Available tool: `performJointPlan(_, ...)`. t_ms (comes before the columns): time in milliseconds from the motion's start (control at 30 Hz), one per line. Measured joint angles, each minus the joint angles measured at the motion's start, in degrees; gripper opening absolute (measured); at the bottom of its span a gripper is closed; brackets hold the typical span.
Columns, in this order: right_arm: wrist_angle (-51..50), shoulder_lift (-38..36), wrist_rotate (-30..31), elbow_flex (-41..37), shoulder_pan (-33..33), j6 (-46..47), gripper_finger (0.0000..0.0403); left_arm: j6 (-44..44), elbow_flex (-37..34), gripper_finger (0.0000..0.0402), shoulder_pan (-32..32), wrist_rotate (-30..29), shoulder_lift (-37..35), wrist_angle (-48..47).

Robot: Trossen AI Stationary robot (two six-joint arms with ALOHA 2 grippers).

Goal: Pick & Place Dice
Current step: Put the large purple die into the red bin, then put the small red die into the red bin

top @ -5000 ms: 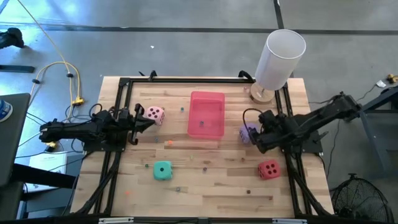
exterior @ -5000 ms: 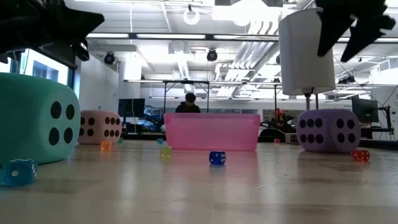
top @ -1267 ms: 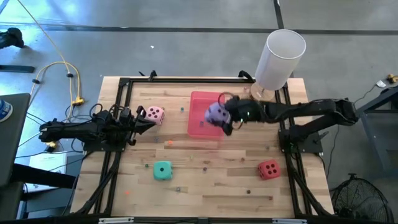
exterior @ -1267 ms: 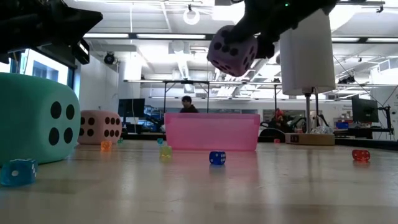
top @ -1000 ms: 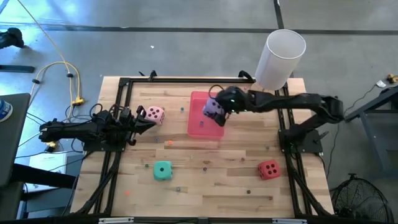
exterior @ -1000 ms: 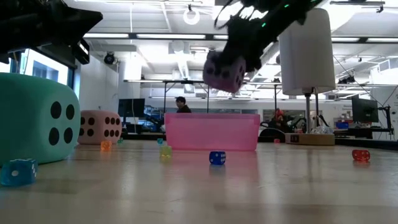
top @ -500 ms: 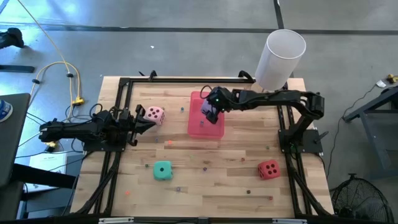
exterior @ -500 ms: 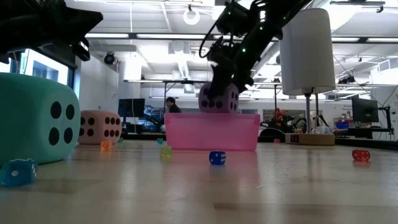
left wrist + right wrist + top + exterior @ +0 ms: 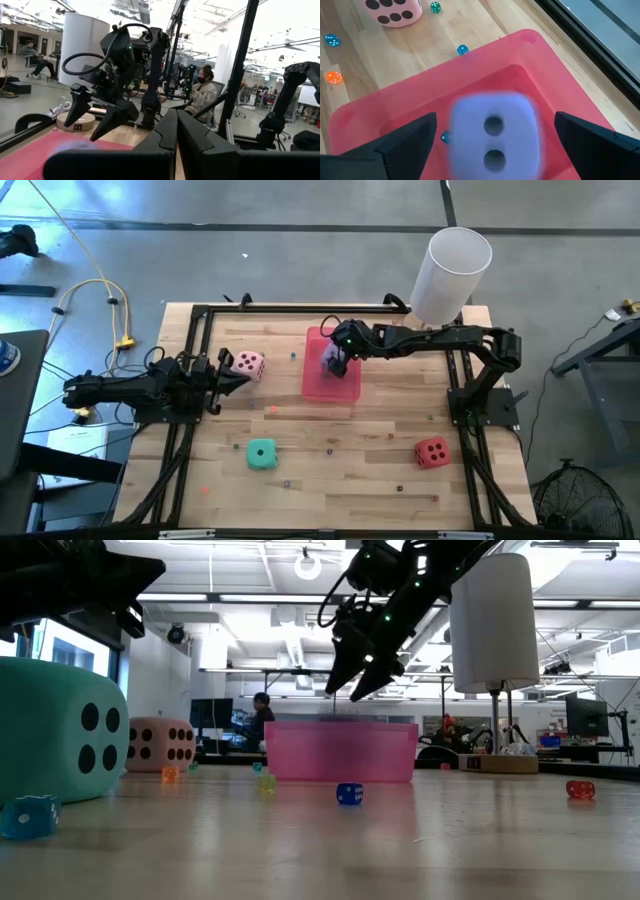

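Fingers of the right hand point(image 9: 352, 682) stand spread apart above the pink tray point(image 9: 318, 388), gripping nothing. Just below them the purple die point(image 9: 493, 131) sits blurred, inside the tray. Left hand point(image 9: 230, 370) has its fingers pressed together, the pale pink die point(image 9: 249, 364) just beside its tip. Teal die point(image 9: 262, 454) and red die point(image 9: 432, 451) lie on the desk point(image 9: 340, 470), well away from both hands.

Four big dice: one pink point(image 9: 249, 364), one teal point(image 9: 262, 454), one red point(image 9: 432, 452), one purple point(image 9: 493, 131). One pink tray point(image 9: 318, 387). One white cylinder point(image 9: 450, 273). Two robot arms. Several tiny dice scattered on the bench point(image 9: 340, 480).
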Motion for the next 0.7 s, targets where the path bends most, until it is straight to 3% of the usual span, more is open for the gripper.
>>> performJointPlan(233, 0.0, 0.0, 0.7, 0.0, -0.1, -0.2, 0.0397, 2.4, 0.0, 0.0, 0.0, 0.0, 1.4, 0.0)
performJointPlan(400, 0.4, -2.4, 8.5, -0.1, 1.5, -3.8, 0.0399, 4.5, 0.0, 0.0, 0.0, 0.0, 3.5, 0.0)
performJointPlan(700, -1.4, -11.3, 13.4, 0.0, 11.8, -5.1, 0.0398, 4.4, 0.0, 0.0, 0.0, 0.0, 4.2, 1.2)
